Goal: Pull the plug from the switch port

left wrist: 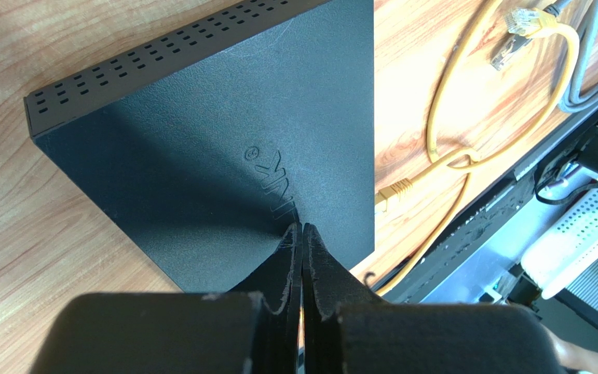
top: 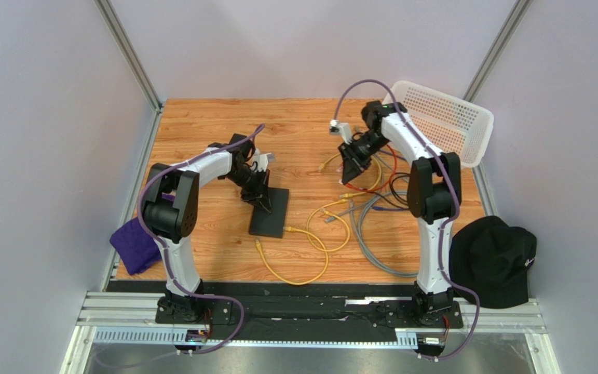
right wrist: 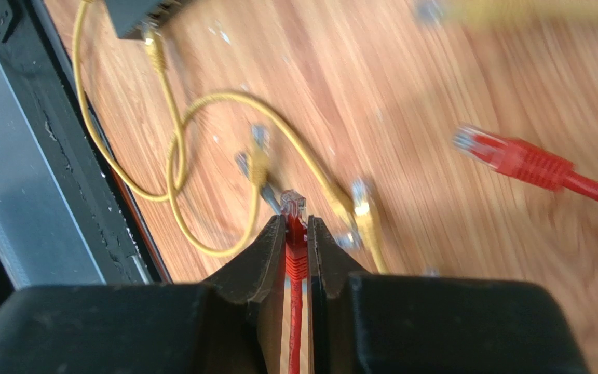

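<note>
Bracing seems to be the step in hand. The left tool (left wrist: 302, 230), clenched on nothing with its two dark fingers pressed flat together, sets its tips on the top face of the small flat matte-black rectangular switch (left wrist: 224, 140), apparently pinning it to the light wooden tabletop (top: 310, 125). The right tool (right wrist: 294, 222) is closed on the red plug (right wrist: 293, 204), a moulded red boot with a clear tip that juts just past the fingertips. It hangs above the tabletop well apart from the switch, at about 2 o'clock from it in the top view.

The switch lies left of centre on the tabletop with its long axis running roughly 12 to 6 o'clock. Its socket edge faces 3 o'clock, towards the right arm, and its perforated side faces 12 o'clock. A slim yellow plug (left wrist: 393, 189) on a looping yellow cable sits at that socket edge near the 6 o'clock corner, seemingly seated in a port.

If the red plug is the one meant, I judge the pull done, and only laying it down is left. If the yellow plug is meant, the right tool must release, drop to the socket edge, grip the plug body and draw straight out towards 3 o'clock while the left tool holds the switch down
</note>
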